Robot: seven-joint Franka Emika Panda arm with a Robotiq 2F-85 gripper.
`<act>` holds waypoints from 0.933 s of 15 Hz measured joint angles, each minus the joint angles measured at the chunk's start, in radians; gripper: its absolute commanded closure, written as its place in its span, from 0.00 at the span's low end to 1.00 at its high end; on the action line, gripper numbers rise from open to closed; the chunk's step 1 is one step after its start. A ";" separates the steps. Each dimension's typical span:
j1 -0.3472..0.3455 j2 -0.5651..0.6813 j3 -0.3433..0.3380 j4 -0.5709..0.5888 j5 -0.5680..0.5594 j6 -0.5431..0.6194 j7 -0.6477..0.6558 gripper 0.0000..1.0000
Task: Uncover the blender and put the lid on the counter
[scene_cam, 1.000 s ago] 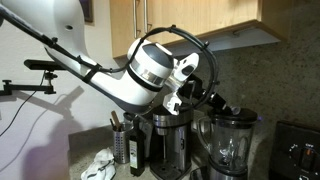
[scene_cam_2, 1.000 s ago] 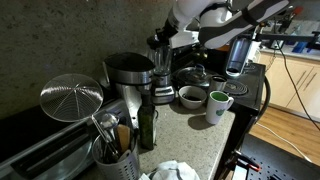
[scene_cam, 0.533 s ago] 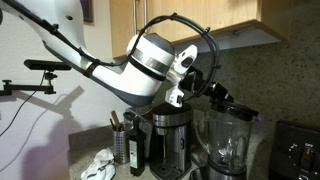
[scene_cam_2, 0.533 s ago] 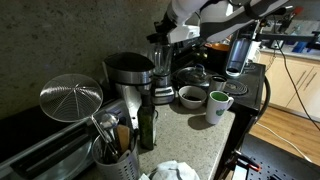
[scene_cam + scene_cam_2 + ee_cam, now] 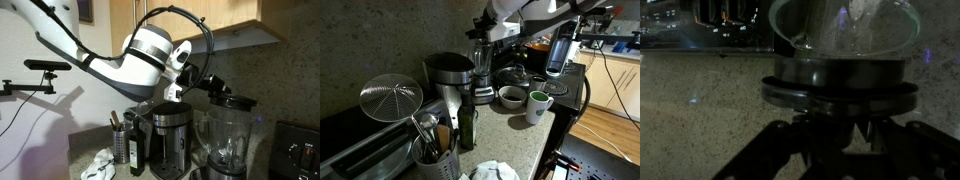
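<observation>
Tool [image 5: 224, 94]: clamped on the lid [image 5: 238, 101], one finger on either side. In the wrist view the dark fingers [image 5: 800, 135] come up from the bottom edge and close on the lid [image 5: 840, 88].

Lid: flat, round, black, with a thin bright rim where light catches it. It is about as wide as the jar's mouth. In an exterior view it sits tilted, held just above the jar, and appears clear of the rim.

Blender [image 5: 228, 148]: clear, wide glass jar on a dark base, standing upright on the worktop [image 5: 535, 138] near the back wall. In the wrist view the open glass jar [image 5: 845, 25] shows beyond the lid. The blender is also seen in an exterior view [image 5: 480, 72], with the arm above it.

Neighbours: a black-and-steel coffee maker [image 5: 170, 135] stands just beside the blender. A dark bottle [image 5: 136, 152] and a crumpled white cloth [image 5: 102, 163] lie further along. In an exterior view a green-and-white mug [image 5: 538, 104] and a dark cup [image 5: 510, 97] stand near the blender's base.
</observation>
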 measured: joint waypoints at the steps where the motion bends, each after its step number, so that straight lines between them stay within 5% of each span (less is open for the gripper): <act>1: 0.003 -0.010 0.000 -0.007 -0.014 -0.003 0.006 0.81; 9: 0.024 -0.203 0.016 -0.207 0.015 -0.146 -0.023 0.81; 14: 0.057 -0.335 0.024 -0.350 0.239 -0.222 -0.228 0.81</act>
